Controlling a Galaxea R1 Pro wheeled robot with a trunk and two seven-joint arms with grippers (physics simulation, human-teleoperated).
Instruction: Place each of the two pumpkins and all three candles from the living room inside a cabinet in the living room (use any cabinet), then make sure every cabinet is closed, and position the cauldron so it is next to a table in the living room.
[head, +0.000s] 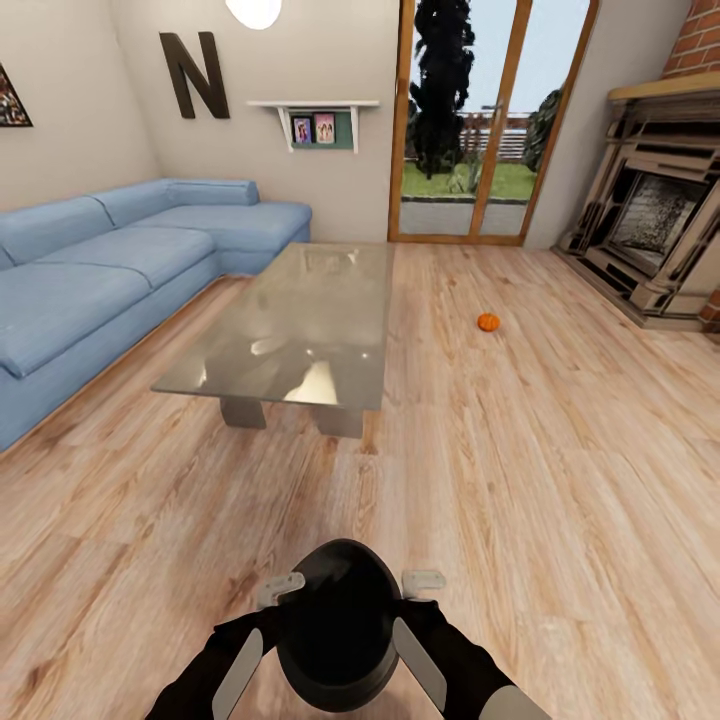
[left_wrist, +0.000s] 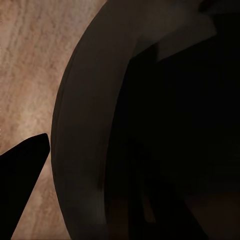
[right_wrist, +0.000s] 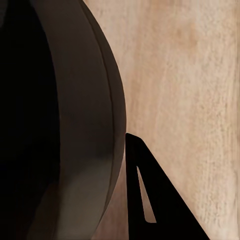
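A round black cauldron (head: 338, 625) hangs low in front of me above the wood floor, held between both arms. My left gripper (head: 281, 590) grips its rim on one side and my right gripper (head: 423, 581) grips the opposite side. The left wrist view shows the cauldron's curved wall (left_wrist: 85, 130) with one dark finger (left_wrist: 22, 185) outside it. In the right wrist view the wall (right_wrist: 95, 100) has a finger (right_wrist: 150, 200) beside it. The low glass-topped table (head: 300, 320) stands ahead, slightly left. One small orange pumpkin (head: 488, 321) lies on the floor to the table's right.
A blue corner sofa (head: 110, 270) runs along the left wall behind the table. A fireplace (head: 655, 230) stands at the right and glass patio doors (head: 480, 120) at the back. Open wood floor (head: 560, 480) stretches between me, the table and the pumpkin.
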